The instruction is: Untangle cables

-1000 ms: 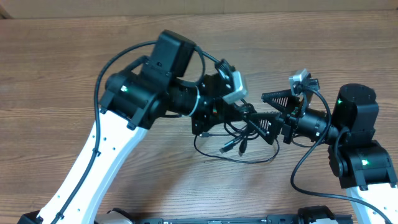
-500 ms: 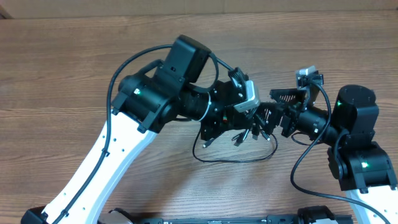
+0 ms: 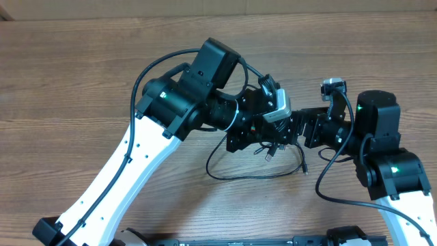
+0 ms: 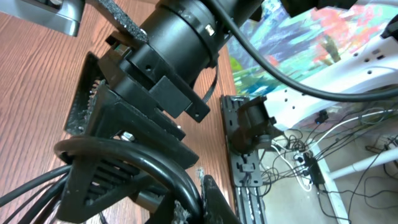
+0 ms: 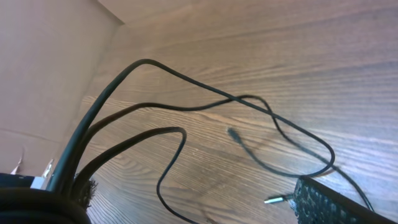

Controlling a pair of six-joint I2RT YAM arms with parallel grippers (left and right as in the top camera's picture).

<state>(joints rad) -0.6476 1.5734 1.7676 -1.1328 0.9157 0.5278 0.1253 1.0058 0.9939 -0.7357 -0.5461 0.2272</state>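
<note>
The cables point(image 3: 254, 175) are thin black cords. Part of them is bunched between the two grippers and a loop lies on the wooden table below. My left gripper point(image 3: 272, 134) is shut on the bunch; in the left wrist view the cords point(image 4: 124, 152) curve into its pinched fingers point(image 4: 194, 200). My right gripper point(image 3: 302, 130) faces it, almost touching, with jaws apart. In the right wrist view the cords point(image 5: 186, 107) run past its left finger, with a small metal plug point(image 5: 273, 200) by the right finger. Its jaws point(image 5: 193, 208) hold nothing that I can see.
The wooden table point(image 3: 82, 75) stretches wide to the left and back. The left arm's white links point(image 3: 116, 181) cross the front left. The right arm's base point(image 3: 396, 174) stands at the front right. Thick black robot wires point(image 3: 328, 184) hang by both arms.
The left arm has swung right with the bunch. The right gripper has closed in on it and its jaws are still open. The loop on the table has shifted left and spread.
</note>
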